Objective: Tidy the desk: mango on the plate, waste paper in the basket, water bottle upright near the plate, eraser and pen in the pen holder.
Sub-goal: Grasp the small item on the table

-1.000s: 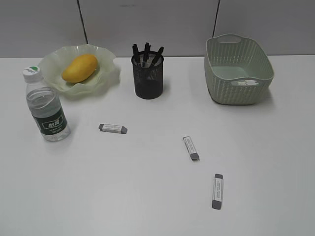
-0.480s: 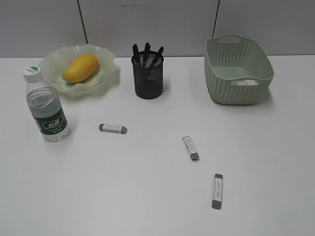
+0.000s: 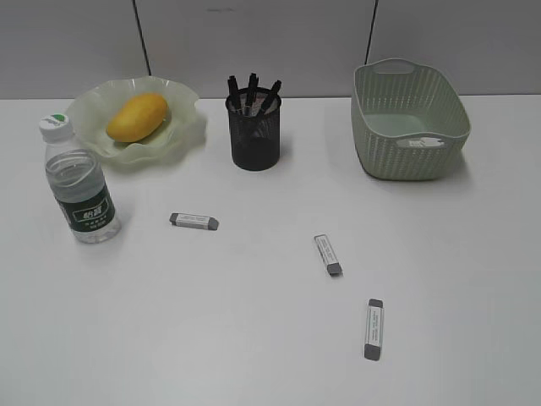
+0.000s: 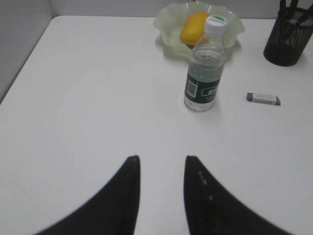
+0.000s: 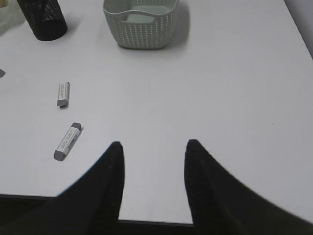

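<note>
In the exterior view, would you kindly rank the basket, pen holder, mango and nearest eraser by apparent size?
Largest to smallest:
1. basket
2. pen holder
3. mango
4. nearest eraser, smallest despite being closest to the camera.

Office: white desk [image 3: 254,338], grey partition panels [image 3: 254,42]

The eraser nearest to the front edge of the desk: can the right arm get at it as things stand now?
Probably yes. The eraser lies flat on the bare desk, just ahead and to the left of the open right gripper. Nothing stands between them, and the other eraser lies well apart.
</note>
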Robot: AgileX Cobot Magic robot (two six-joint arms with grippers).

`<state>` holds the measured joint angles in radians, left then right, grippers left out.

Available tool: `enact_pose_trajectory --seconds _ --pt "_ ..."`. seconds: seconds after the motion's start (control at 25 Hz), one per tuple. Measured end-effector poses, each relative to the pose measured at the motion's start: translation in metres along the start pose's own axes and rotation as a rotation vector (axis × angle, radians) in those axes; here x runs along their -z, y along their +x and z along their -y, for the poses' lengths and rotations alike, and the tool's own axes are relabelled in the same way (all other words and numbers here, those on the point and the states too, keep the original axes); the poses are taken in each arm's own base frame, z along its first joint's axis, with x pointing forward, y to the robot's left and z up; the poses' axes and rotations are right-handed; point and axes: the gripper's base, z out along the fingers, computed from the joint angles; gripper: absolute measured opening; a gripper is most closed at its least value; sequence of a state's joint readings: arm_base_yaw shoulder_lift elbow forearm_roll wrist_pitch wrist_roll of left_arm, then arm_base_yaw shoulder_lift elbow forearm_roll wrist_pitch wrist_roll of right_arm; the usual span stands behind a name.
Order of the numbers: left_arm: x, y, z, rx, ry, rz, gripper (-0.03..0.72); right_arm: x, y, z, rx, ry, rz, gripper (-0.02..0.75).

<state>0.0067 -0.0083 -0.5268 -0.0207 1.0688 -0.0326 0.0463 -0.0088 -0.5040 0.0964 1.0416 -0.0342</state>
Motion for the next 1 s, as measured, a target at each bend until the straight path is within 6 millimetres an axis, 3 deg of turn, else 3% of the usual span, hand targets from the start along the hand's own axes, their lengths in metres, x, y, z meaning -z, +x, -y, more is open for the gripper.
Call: enact_pose_trajectory --seconds 0.28,0.36,0.52,0.6,0.8,1.0 --pt "0.0000 0.0000 0.0000 0.000 0.000 0.000 0.239 0.0000 0.0000 0.0010 0.006 0.011 0.000 0.309" --pt "0.0000 0.0000 0.0000 0.000 0.000 0.000 0.239 -0.0001 0.0001 0.0010 0.006 0.011 -0.001 0.389" --pt "0.0000 0.0000 0.0000 0.000 0.000 0.000 0.239 -0.0003 0.0003 0.0016 -0.003 0.018 -0.002 0.620" --pt "0.0000 0.0000 0.0000 0.000 0.000 0.000 0.239 -0.0002 0.0003 0.0022 -0.005 0.024 -0.002 0.647" --pt "0.0000 0.0000 0.0000 0.000 0.000 0.000 0.239 -0.0002 0.0003 0.0025 -0.008 0.028 -0.002 0.645" --pt "0.0000 0.0000 0.0000 0.000 0.000 0.000 0.239 -0.0002 0.0003 0.0025 -0.009 0.028 -0.002 0.549"
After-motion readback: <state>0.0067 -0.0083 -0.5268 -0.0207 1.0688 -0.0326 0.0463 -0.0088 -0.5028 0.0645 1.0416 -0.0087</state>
